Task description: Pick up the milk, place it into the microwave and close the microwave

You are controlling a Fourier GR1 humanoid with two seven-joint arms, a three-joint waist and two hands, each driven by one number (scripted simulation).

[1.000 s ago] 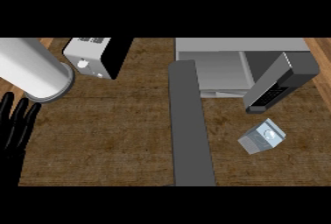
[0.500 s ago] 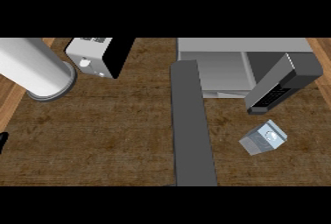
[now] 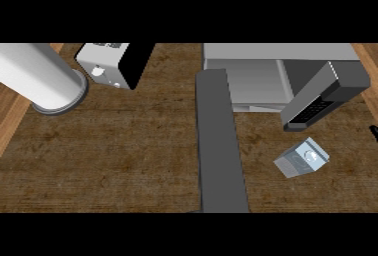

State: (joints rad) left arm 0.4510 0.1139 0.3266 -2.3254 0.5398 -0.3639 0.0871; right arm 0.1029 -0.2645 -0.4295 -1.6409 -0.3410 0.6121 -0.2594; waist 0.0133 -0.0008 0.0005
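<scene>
I look steeply down on a dark wooden counter. My landmark is the microwave, a grey box at the far right of the counter with its door swung open toward me, so the cavity is exposed.

The milk is a small grey-and-white carton standing on the counter just in front of the microwave's control panel, close to it but apart. It stands turned at an angle to the counter's edge. Nothing touches it.

At the right edge, level with the control panel's lower end, a thin black sliver shows; I take it to be my right hand, to the right of the milk. Too little of it shows to say whether its fingers are spread or curled. My left hand does not appear at all.

From the left side of the microwave's cavity, its open door reaches toward me as a long grey bar. Farther left sit a white-and-black toaster-like appliance and a large pale cylinder.

My judgement of the carton: light, fairly stiff, with smooth flat walls that could slip or dent under a squeeze. I would take it across two opposite side walls, around mid-height, keeping it upright. It could tip if nudged near its top, and the control panel crowds the far side.
</scene>
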